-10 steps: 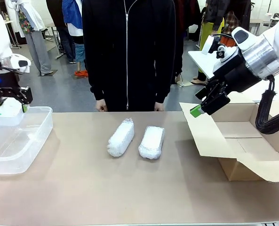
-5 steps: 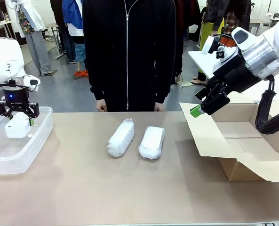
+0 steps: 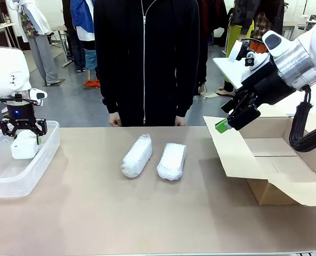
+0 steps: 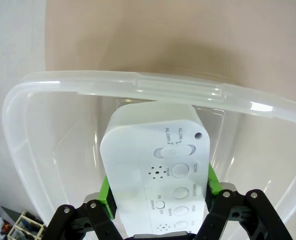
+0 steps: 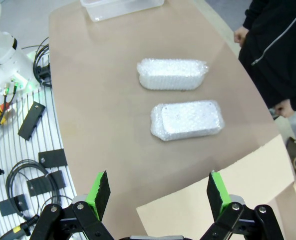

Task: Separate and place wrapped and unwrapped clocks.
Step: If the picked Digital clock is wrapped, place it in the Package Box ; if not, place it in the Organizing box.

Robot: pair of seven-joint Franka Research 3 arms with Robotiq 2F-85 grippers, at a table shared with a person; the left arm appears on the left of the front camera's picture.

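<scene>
Left gripper (image 3: 23, 133) clamps the unwrapped clock (image 3: 24, 146) low inside the clear plastic tub (image 3: 43, 160); right gripper (image 3: 229, 121), spread empty by the cardboard box (image 3: 285, 178), is nearer the left wrapped clock (image 3: 137, 155) and right wrapped clock (image 3: 172, 160), side by side mid-table, long axes toward the person (image 3: 144, 53)

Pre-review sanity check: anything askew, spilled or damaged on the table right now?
Nothing stands out: left hand holds the bare clock inside the clear bin; two wrapped clocks lie side by side, not touching.
</scene>
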